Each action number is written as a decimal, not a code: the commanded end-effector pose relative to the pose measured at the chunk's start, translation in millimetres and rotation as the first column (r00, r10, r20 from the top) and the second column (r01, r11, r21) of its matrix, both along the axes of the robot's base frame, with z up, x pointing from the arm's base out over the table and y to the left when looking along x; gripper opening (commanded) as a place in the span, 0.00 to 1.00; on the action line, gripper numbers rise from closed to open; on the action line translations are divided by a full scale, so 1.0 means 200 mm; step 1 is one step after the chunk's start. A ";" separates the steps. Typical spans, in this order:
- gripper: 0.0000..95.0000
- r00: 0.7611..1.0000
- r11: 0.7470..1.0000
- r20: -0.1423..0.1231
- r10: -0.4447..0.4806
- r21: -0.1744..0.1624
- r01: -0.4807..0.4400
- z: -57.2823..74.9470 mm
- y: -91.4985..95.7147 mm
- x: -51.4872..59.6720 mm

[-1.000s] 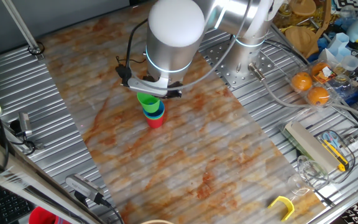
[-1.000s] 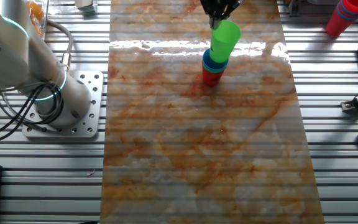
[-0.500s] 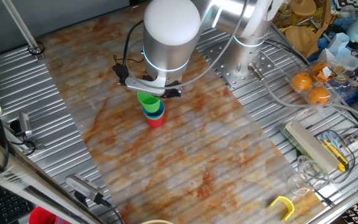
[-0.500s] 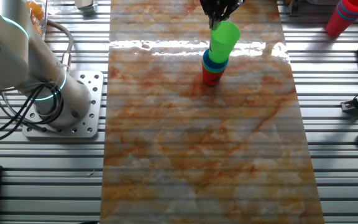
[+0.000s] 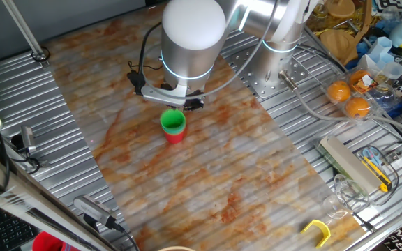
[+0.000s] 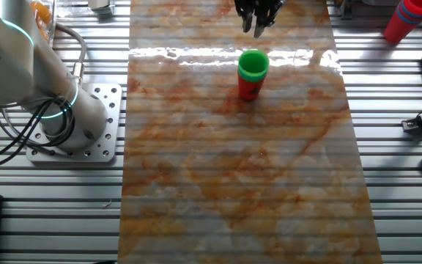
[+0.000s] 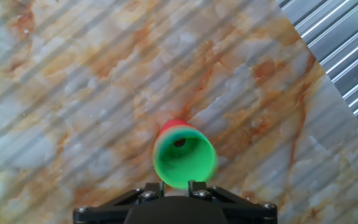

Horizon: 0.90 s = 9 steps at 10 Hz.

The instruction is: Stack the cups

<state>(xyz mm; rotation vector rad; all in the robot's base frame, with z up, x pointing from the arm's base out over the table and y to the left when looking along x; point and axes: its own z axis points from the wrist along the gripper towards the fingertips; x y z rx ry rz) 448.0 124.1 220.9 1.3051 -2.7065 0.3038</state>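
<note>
**benchrat:** Hand view has the green cup (image 7: 184, 158) sitting nested in the red cup (image 7: 171, 127) on the marble mat (image 7: 73, 93), right under the camera.

**cupfan:** Yep. The other fixed view shows the gripper (image 6: 258, 28) above the stack, fingers apart, not touching anything.

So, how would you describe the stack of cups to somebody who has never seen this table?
Look at the marbled orange-and-white mat along the middle of the table. Under the gripper stands the stack of cups: a bright green cup on top, a red one at the bottom. A yellow U-shaped object also lies on the mat.
</note>
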 end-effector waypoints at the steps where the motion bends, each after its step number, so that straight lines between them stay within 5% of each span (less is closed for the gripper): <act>1: 0.20 1.000 1.000 0.002 -0.010 0.000 0.010 0.01 0.01 0.01; 3: 0.20 0.999 0.999 0.013 -0.045 -0.009 0.045 0.05 0.03 0.04; 4: 0.00 0.998 0.998 0.017 -0.063 -0.016 0.063 0.08 0.04 0.06; 5: 0.00 0.995 0.994 0.022 -0.098 -0.042 0.098 0.16 0.08 0.12; 7: 0.00 0.990 0.990 0.030 -0.139 -0.023 0.140 0.25 0.09 0.21; 9: 0.00 0.968 0.969 0.056 -0.246 0.023 0.245 0.26 -0.05 0.36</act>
